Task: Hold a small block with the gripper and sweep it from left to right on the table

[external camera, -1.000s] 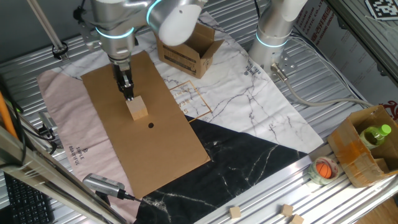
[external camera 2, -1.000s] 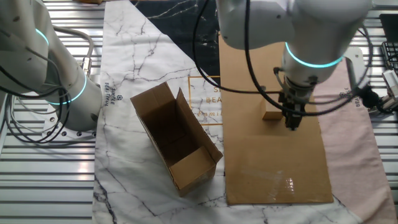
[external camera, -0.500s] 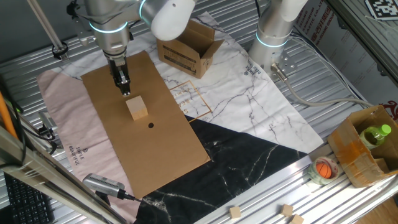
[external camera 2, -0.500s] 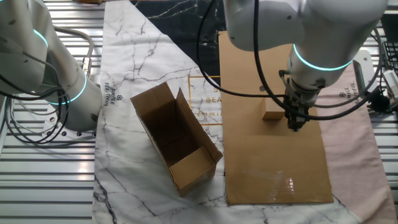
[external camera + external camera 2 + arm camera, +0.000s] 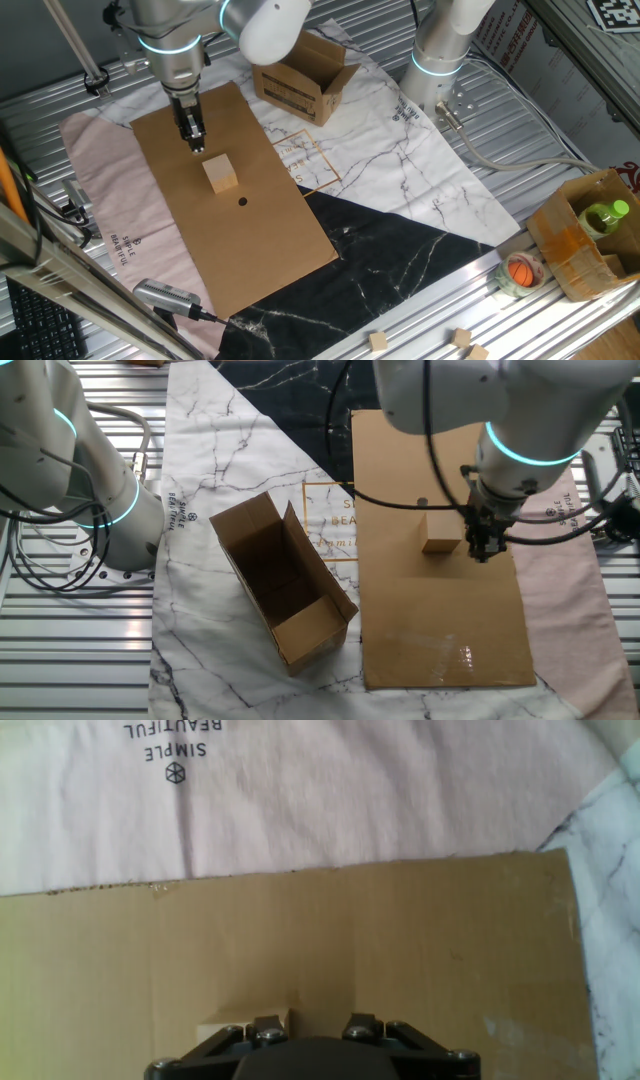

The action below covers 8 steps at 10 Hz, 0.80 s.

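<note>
Fixed views: the slim black two-finger gripper (image 5: 196, 146) is being held just beside the light tan wooden cube (image 5: 222, 174), empty; jaw opening cannot be told.

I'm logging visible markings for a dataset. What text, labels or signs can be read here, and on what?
"SIMPLE BEAUTIFUL", with a small cube logo: pink cloth, clear in the hand view.
Gold framed print on the marble cloth: too small to read.
Printing on the cardboard box: blurred.
Black-and-white square marker: no text.
</note>
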### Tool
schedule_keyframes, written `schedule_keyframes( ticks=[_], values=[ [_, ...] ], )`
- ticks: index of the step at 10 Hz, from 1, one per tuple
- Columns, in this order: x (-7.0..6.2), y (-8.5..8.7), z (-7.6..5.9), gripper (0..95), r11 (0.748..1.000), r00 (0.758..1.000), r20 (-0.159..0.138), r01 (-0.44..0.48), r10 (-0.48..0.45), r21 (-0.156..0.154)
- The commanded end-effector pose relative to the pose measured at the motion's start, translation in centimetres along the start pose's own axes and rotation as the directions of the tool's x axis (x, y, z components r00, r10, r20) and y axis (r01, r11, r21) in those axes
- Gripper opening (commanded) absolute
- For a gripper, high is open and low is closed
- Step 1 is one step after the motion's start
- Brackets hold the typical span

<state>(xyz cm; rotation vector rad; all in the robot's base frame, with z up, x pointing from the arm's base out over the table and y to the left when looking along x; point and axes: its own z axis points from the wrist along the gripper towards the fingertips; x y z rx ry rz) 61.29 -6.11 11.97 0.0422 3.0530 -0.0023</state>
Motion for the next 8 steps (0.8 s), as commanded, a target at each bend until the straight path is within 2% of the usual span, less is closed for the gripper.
schedule_keyframes(
  ticks=[1, 8],
  values=[
    [-0.08, 0.16, -0.20, 38.0, 1.000, 1.000, 0.000, -0.002, 0.002, -0.003],
    [-0.52, 0.54, -0.53, 38.0, 1.000, 1.000, -0.010, 0.007, -0.007, -0.007]
  ],
)
